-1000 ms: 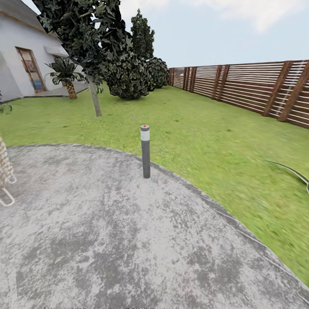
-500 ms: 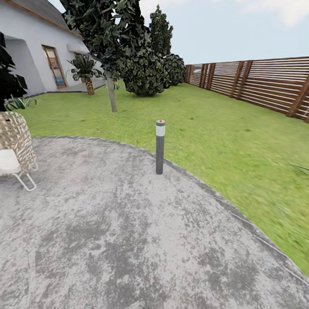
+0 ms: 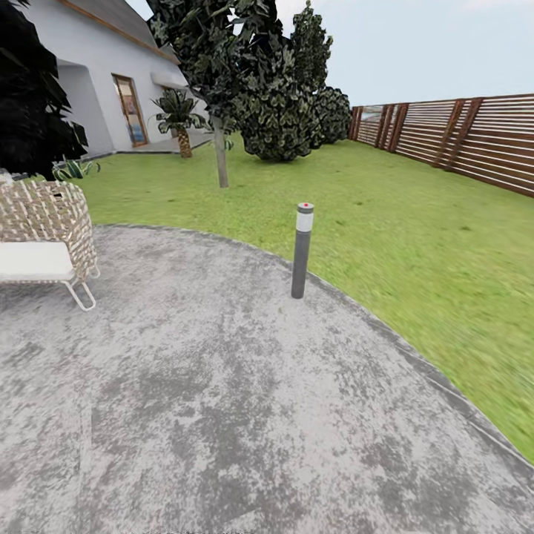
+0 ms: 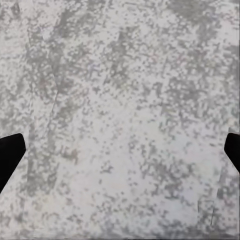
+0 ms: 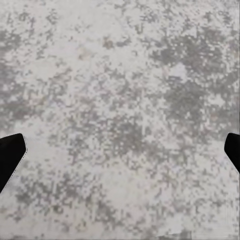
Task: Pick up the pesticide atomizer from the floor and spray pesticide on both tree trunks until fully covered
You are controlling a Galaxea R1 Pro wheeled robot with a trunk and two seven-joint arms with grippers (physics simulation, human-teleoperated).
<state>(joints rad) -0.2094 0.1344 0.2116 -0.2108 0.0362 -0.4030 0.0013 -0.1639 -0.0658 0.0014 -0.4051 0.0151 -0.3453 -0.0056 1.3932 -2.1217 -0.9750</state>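
The garden's lawn (image 3: 386,215) spreads green from the curved edge of a mottled grey paved patio (image 3: 222,400) out to the brown slatted fence (image 3: 475,133) along the right side and far end. The head view holds no thick bare grey-tan trunk and no atomizer that can be made out, so where they lie cannot be told. On the lawn stands a thin-trunked, dark-leaved tree (image 3: 219,159), with dense dark bushes (image 3: 285,119) behind it near the fence's far corner. A short palm (image 3: 180,122) grows close to the white house (image 3: 96,81), just beside its door (image 3: 132,111).

At the patio's rim, right where paving meets grass, a grey bollard light (image 3: 301,251) stands upright, pale band and red dot at its top. At the left edge of the patio sits a woven wicker chair (image 3: 48,222) with a white cushion, and dark foliage (image 3: 33,96) rises behind it.

The left claw (image 4: 120,150) hangs over the speckled paving, its two dark fingertips (image 4: 10,155) showing at opposite edges of the left wrist view, spread wide with nothing between them. The right claw (image 5: 120,152) is the same over the paving: fingertips (image 5: 10,155) far apart at the edges of the right wrist view, gripping nothing.
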